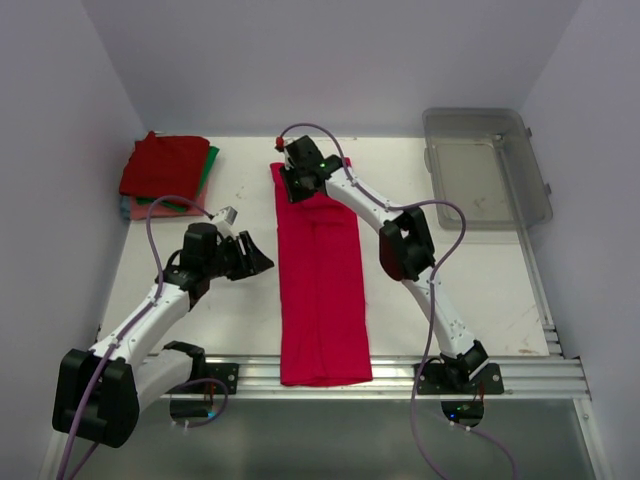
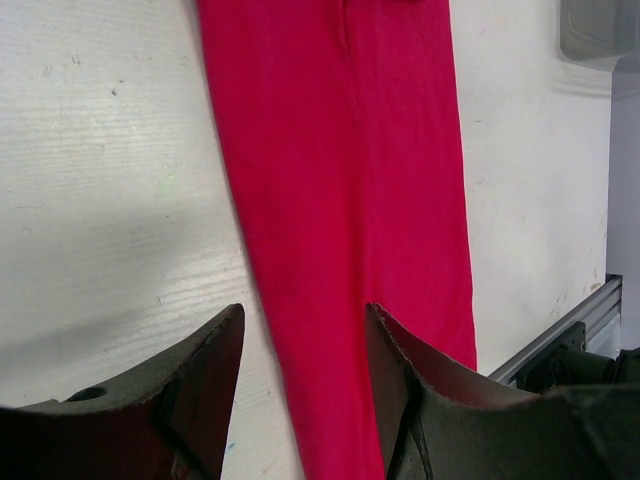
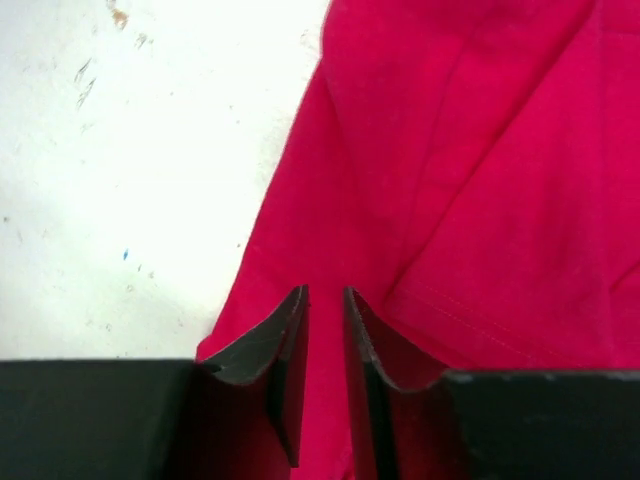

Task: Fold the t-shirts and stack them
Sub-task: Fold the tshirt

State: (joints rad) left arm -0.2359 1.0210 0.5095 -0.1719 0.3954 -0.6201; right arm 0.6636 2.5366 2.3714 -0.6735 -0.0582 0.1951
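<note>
I've got the right gripper [image 3: 325, 297] narrowed to a slit on the crimson t-shirt [image 1: 320, 290] under its tips, grip unclear, the left gripper [image 2: 303, 318] wide and empty with that long strip just ahead, cross-fold and stacking onto the folded pile [image 1: 165, 172] left, scuffed white table [image 1: 460, 290], pale walls.

A white bench [image 1: 230, 320] is bounded at its near edge by an aluminium rail [image 1: 540, 375]. A clear grey plastic bin [image 1: 485, 170] is seated at the far right corner.
</note>
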